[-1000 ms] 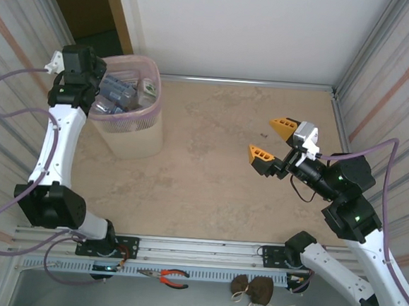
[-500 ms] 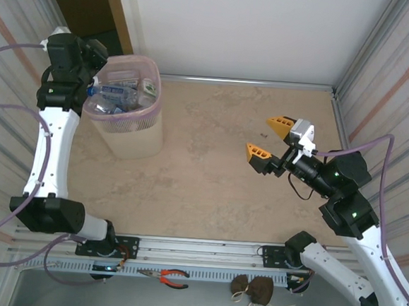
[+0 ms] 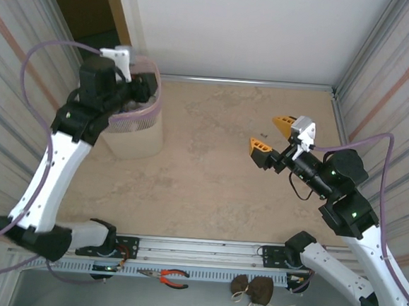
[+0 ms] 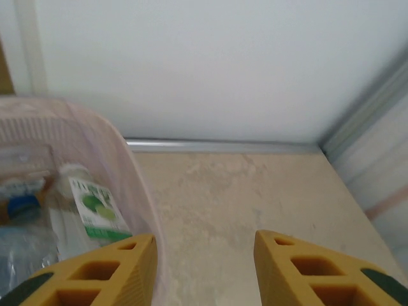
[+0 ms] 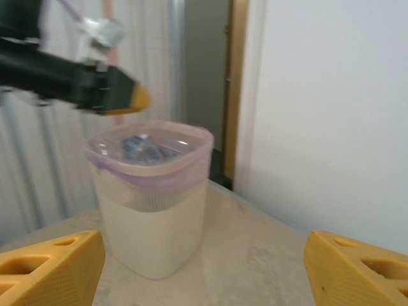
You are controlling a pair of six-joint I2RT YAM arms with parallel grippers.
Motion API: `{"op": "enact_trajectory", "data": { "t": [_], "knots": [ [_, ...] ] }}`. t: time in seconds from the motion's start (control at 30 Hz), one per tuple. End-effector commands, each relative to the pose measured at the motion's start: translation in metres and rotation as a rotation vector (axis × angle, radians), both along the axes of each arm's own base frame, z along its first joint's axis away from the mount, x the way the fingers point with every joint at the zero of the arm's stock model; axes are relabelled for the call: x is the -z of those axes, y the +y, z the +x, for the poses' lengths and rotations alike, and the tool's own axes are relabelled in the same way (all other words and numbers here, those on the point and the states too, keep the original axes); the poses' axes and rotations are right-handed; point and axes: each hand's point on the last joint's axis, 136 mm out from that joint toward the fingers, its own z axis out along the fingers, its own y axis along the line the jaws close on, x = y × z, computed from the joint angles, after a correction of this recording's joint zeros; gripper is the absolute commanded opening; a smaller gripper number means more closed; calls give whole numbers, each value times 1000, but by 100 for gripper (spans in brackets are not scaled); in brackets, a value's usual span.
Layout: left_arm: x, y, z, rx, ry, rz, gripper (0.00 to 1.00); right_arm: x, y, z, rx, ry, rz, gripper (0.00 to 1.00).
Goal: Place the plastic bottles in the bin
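Beige desk point(image 3: 209, 189); plastic bottles point(image 4: 95, 209) lie in the bin point(image 3: 139, 138); left gripper point(image 4: 203, 245) over its rim, released; right gripper point(image 3: 266, 132) released, empty.

A beige, marbled desk point(image 3: 209, 189) is bounded at the far side by a white wall point(image 3: 235, 28) and at the sides by corrugated metal panels point(image 3: 399, 62). A wooden door frame point(image 3: 120, 12) is seen at the far left corner. A slotted metal rail point(image 3: 204, 249) is mounted along the near edge. In front of it, red-handled pliers point(image 3: 173, 278) are laid, and near them, to the right, brown cloth pouches point(image 3: 254, 289) with strings.
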Motion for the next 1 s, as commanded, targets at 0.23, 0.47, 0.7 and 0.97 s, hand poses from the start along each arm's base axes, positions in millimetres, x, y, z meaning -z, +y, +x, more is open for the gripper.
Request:
{"op": "enact_trajectory", "data": {
  "t": [0.23, 0.47, 0.7, 0.97],
  "knots": [
    [159, 38, -49, -123, 229, 186, 53, 99, -76, 58, 466, 271, -58, 85],
    [240, 90, -53, -316, 319, 348, 87, 199, -124, 83, 696, 443, -99, 99],
    [277, 135, -41, -458, 352, 358, 93, 267, -165, 93, 890, 503, -82, 99],
    [290, 149, -6, -449, 224, 466, 99, 320, -188, 105, 965, 521, -89, 99]
  ]
}}
